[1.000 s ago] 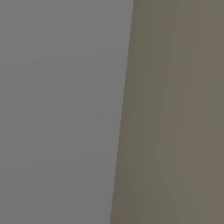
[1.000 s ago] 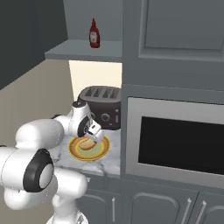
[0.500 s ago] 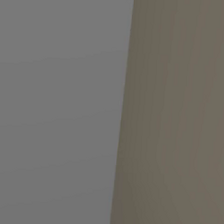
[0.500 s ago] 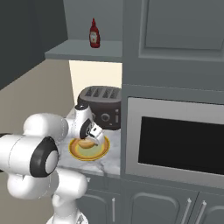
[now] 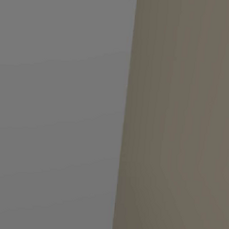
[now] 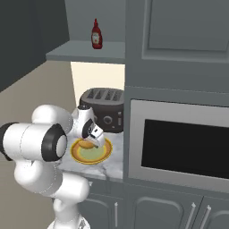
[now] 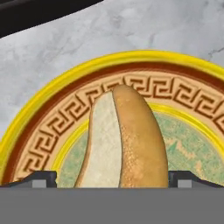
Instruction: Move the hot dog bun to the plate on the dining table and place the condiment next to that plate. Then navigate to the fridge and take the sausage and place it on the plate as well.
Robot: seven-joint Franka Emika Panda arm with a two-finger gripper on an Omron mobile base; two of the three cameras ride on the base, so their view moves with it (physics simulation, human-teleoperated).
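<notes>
- Look at your arm since a second ago: the big white elbow has swung up and to the right, and the hand [image 6: 94, 141] has sunk a little lower over the dish.
- The bun has shifted a little, but the dish, the toaster and the bottle have all stayed where they were.
- Your hand is open as wide as it goes, one finger tip on each side of the hot dog bun [image 7: 124, 140] (you can see both tips low in the hand view).
- The tips are not squeezing the bun, and I cannot tell if they touch it.
- The bun lies on a yellow dish [image 6: 89, 154] with a brown zigzag ring, on the marble worktop [image 6: 114, 163].
- A dark toaster [image 6: 103, 107] stands just behind the dish.
- The condiment [image 6: 96, 34] stands upright on the grey shelf [image 6: 85, 51] high above.
</notes>
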